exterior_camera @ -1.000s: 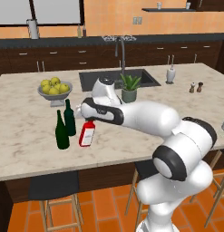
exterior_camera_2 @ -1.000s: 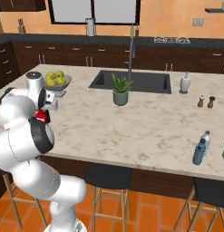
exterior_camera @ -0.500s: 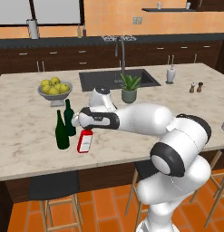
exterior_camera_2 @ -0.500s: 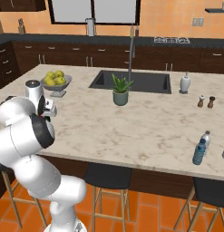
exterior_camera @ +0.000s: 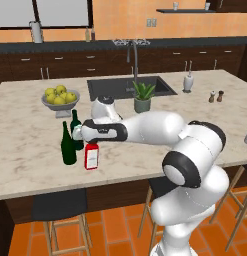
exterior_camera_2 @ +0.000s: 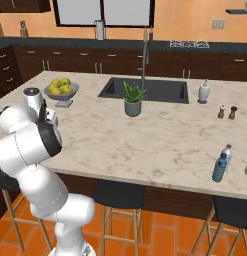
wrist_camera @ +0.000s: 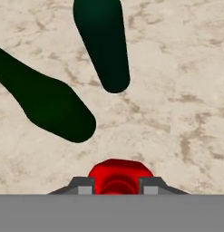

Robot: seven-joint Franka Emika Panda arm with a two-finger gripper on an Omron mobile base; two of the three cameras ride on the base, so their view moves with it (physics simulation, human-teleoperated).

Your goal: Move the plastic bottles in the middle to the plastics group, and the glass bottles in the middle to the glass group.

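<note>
The red glass bottle (exterior_camera: 91, 156) with a white label stands upright at the counter surface, just right of the two dark green wine bottles (exterior_camera: 68, 145) of the glass group. My gripper (exterior_camera: 91, 142) is shut on its narrow red neck from above. In the hand view the red bottle (wrist_camera: 120, 174) sits between my fingertips at my gripper (wrist_camera: 116, 186), and the green bottles (wrist_camera: 106, 45) lie close ahead on the marble. The three plastic bottles, one blue and two clear (exterior_camera_2: 227, 152) or greyish, stand far off near the right front edge of the counter.
A bowl of lemons (exterior_camera: 60, 97) stands behind the green bottles. A potted plant (exterior_camera: 143, 96), the sink (exterior_camera: 130, 86), a white soap dispenser (exterior_camera: 188, 82) and salt and pepper shakers (exterior_camera: 216, 96) lie further right. Stools (exterior_camera: 60, 207) stand under the counter's front edge.
The arm has carried the red bottle a little left and down, closer to the green bottles. Nothing else has moved.
</note>
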